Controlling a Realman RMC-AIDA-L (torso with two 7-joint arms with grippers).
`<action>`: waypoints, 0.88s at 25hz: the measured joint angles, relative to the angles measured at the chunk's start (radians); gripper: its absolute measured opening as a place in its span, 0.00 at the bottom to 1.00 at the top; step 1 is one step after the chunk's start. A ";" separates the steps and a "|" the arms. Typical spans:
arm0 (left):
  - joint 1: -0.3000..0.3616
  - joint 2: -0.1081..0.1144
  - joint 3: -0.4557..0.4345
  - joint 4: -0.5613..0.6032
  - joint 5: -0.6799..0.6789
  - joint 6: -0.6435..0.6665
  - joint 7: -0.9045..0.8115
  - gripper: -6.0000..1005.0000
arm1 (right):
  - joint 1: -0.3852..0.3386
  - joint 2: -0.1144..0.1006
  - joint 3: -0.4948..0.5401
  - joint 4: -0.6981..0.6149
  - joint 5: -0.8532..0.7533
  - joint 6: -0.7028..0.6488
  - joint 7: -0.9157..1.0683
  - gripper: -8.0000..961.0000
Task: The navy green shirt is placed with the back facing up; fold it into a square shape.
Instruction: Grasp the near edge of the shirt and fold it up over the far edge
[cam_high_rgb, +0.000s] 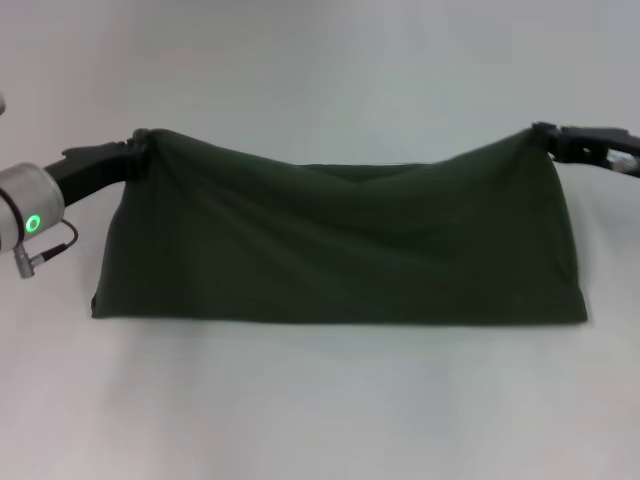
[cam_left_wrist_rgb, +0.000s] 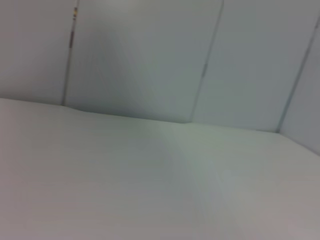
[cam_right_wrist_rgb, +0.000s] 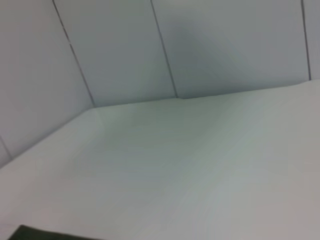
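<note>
The navy green shirt lies across the middle of the white desk, spanning most of its width. Cloth is soft, matte, dark olive, plain on the visible face. The shape is a wide band. The near edge is straight and flat on the desk, with squared corners toward the desk's left and right sides. The far edge is raised at both ends and sags in a shallow dip between them. Soft diagonal creases run from each raised corner toward the centre.

Left pincer, black, reaches in from the desk's left side. It is clenched on the shirt's far left corner, where the cloth bunches into a small peak. Behind it sits a silver wrist cylinder with a lit green ring.

Right pincer, black, reaches in from the desk's right side. It grasps the shirt's far right corner, with the fabric drawn up to a point there.

Left wrist view: only smooth white desk surface and pale wall panels with thin vertical seams.

Right wrist view: the same pale surface and panels. A small dark sliver of the shirt shows at the frame edge.
</note>
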 joint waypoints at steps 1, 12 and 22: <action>-0.009 -0.002 0.005 0.000 0.000 -0.035 0.001 0.07 | 0.026 0.003 -0.026 0.005 0.002 0.056 0.002 0.02; -0.060 -0.009 0.019 -0.026 -0.082 -0.174 0.071 0.07 | 0.080 0.025 -0.045 0.036 0.016 0.217 0.004 0.02; -0.085 -0.021 0.030 -0.146 -0.339 -0.277 0.343 0.07 | 0.082 0.052 -0.047 0.057 0.049 0.341 -0.010 0.02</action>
